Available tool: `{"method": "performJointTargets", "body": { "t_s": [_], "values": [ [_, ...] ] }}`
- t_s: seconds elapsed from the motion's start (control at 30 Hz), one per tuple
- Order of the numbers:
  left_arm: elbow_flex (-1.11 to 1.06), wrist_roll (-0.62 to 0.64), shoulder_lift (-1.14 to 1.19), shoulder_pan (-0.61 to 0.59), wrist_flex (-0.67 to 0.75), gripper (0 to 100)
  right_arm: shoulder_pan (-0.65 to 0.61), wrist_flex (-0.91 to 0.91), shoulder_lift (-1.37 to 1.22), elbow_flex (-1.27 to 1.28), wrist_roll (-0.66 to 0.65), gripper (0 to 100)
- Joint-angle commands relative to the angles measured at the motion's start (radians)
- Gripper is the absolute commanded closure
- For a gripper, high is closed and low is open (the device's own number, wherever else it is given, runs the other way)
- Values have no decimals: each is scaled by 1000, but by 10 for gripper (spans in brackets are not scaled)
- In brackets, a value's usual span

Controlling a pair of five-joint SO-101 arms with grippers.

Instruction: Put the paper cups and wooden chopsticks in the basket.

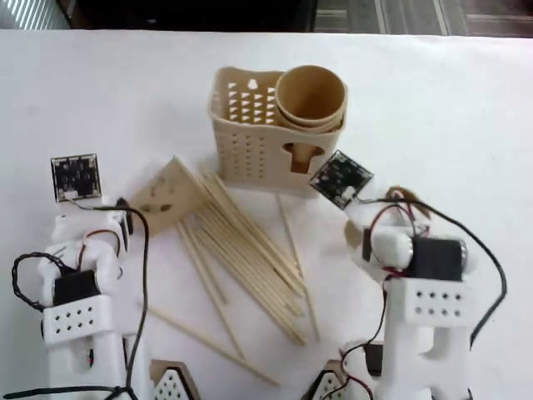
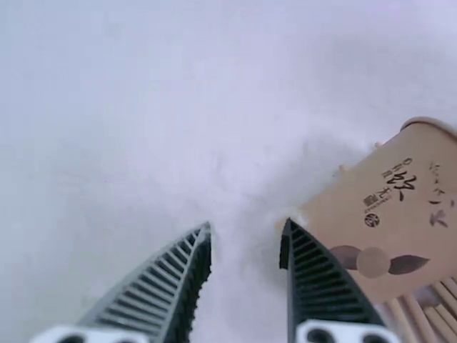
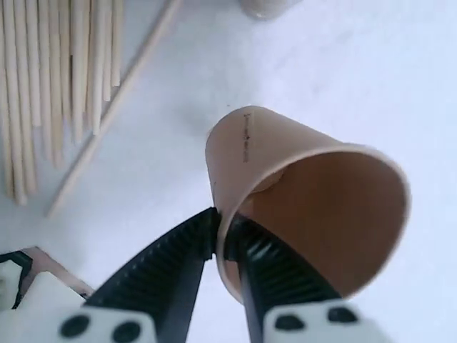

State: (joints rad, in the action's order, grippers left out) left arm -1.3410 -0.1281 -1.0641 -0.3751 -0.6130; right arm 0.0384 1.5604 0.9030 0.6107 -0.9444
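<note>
Paper cup [image 3: 307, 200] in my right tool [image 3: 223, 221]: the tool is clenched on the rim, one jaw inside the mouth and the other against the outer wall. The cup is tipped with its mouth toward the wrist camera, white desk [image 3: 357, 64] behind it and a few wooden chopsticks [image 3: 43, 86] lying close by. From the high view I see the basket [image 1: 250, 137] standing at upper centre of the frame, with stacked cups [image 1: 310, 98] nested at its right-hand end. Below it, mid-frame between my two arms, the chopsticks fan out loose across the desk. A second cup [image 1: 166, 198] lies on its side at the left of that pile, touching the sticks' upper ends. My left tool [image 2: 247, 226] is released, jaws spread over bare desk, and that lying cup sits just beside one jaw, outside the gap; I cannot tell whether they touch.
</note>
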Motion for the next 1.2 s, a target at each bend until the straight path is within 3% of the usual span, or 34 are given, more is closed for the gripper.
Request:
{"method": "performJointTargets", "body": {
  "t_s": [0.0,0.23,0.5,0.73,1.17],
  "values": [
    [3,-9,-24,-4,18,832,48,12,64,-107,-18,978],
    [3,-9,-24,-4,18,832,38,4,79,-402,-8,978],
    [3,-9,-24,-4,18,832,-160,-193,50,-534,54,978],
    [-6,-9,-24,-1,20,831,-199,-254,-202,-704,110,978],
    [-6,-9,-24,-1,20,832,-384,-174,-595,-1030,140,978]
  ]
}}
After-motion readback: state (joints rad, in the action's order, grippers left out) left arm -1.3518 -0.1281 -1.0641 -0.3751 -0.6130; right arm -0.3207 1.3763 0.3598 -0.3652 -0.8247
